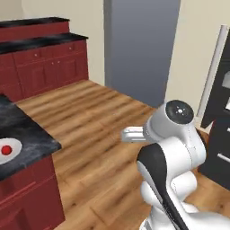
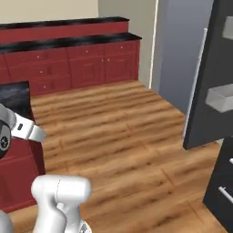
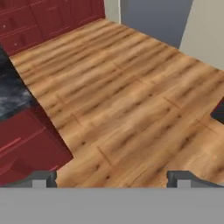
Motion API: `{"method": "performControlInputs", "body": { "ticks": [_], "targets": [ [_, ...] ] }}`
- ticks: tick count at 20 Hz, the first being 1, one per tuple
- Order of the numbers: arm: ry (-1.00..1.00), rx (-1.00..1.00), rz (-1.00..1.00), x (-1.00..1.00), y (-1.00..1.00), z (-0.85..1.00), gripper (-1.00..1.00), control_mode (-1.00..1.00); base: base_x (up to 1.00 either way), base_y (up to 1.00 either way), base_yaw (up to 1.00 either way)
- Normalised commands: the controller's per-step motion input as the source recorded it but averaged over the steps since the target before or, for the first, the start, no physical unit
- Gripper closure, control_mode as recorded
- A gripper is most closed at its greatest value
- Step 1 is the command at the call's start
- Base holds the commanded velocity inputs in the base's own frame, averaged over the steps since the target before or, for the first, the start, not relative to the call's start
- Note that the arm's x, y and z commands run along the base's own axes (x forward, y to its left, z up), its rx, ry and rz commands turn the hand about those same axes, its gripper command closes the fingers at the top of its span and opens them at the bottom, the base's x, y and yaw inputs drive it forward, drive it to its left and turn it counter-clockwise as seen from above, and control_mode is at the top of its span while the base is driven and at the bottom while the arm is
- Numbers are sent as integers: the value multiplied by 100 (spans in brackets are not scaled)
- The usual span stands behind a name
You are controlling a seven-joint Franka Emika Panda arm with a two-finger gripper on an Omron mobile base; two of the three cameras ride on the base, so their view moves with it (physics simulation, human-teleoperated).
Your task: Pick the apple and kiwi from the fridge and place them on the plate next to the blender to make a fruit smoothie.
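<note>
The red apple (image 1: 6, 150) lies on the white plate (image 1: 16, 145), which sits on the dark marble counter (image 1: 27, 134) at the left edge. The fridge's dark door (image 2: 207, 77) stands open at the right, its long grey handle (image 1: 213, 74) facing the room and a pale bin (image 2: 221, 97) on its inner side. In the hand view my gripper (image 3: 111, 178) hangs open over the wooden floor, its fingertips (image 3: 41, 178) far apart with nothing between them. The kiwi and the blender are out of view.
Red cabinets (image 2: 68, 63) with dark tops line the back wall. A tall grey panel (image 1: 139, 45) stands against the far wall. Wooden floor (image 2: 123, 132) stretches between the counter and the fridge. The counter's corner (image 3: 13, 98) lies to the hand's left.
</note>
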Motion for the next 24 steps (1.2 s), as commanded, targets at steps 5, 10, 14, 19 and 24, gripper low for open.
{"method": "performControlInputs", "body": {
  "ticks": [5, 10, 14, 19, 24],
  "targets": [
    [0, 0, 0, 0, 0, 0, -100, 100, -52, 1, -91],
    [0, 0, 0, 0, 0, 0, -100, 100, -7, 0, -91],
    [0, 0, 0, 0, 0, 0, -100, 100, 43, 0, -71],
    [0, 0, 0, 0, 0, 0, -100, 100, 85, 0, -55],
    [0, 0, 0, 0, 0, 0, -100, 100, 100, 0, -31]
  ]
}}
